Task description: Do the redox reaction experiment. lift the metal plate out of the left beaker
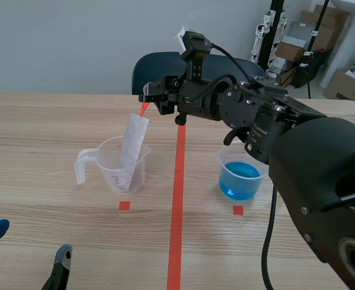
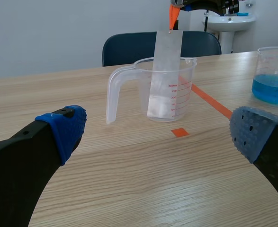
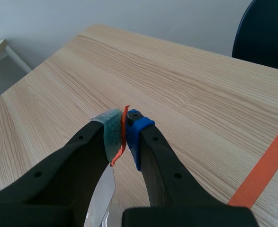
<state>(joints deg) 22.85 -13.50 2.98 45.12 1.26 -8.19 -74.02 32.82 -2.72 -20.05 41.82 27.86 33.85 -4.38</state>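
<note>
A long pale metal plate [image 1: 132, 145] leans upright in the clear left beaker [image 1: 120, 169], its lower end inside the cup. An orange tab [image 1: 144, 109] tops the plate. My right gripper [image 1: 146, 96] reaches across the red line and is shut on that tab, seen pinched between its pads [image 3: 124, 135] with the plate [image 3: 101, 201] hanging below. In the left wrist view the plate [image 2: 165, 75] stands in the beaker [image 2: 169, 92] well ahead of my open left gripper [image 2: 153, 137], which sits low near the table's front [image 1: 26, 248].
A second beaker [image 1: 242, 175] holding blue liquid stands right of the red tape line [image 1: 177, 205], and shows as the blue beaker [image 2: 273, 75] in the left wrist view. A dark blue chair [image 1: 165, 72] is behind the table. Boxes and stands fill the back right.
</note>
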